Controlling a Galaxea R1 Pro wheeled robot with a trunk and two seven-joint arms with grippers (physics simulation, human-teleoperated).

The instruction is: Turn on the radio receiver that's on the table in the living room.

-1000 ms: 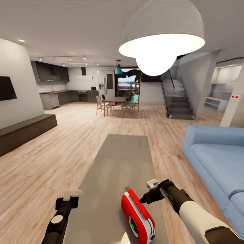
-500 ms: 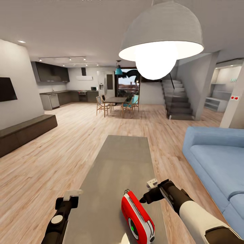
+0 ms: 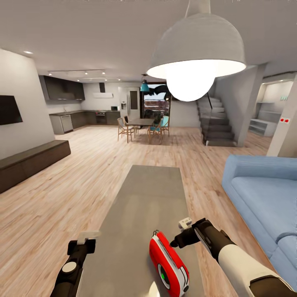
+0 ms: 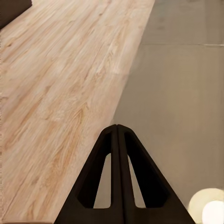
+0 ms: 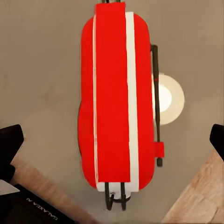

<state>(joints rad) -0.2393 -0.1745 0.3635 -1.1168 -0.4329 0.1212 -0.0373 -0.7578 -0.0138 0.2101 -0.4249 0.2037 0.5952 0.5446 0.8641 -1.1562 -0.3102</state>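
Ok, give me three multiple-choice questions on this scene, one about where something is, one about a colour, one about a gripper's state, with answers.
1. Where is the radio receiver?
A. On the sofa
B. On the table
C. On the floor

2. What colour is the sofa?
A. Blue
B. Green
C. Grey

3. How is the left gripper?
A. Shut on the radio
B. Wide open
C. Shut, holding nothing

Answers:
1 B: it stands on the grey tabletop near the right gripper.
2 A: its cushions are light blue.
3 C: the left wrist view shows its fingers pressed together with nothing between.
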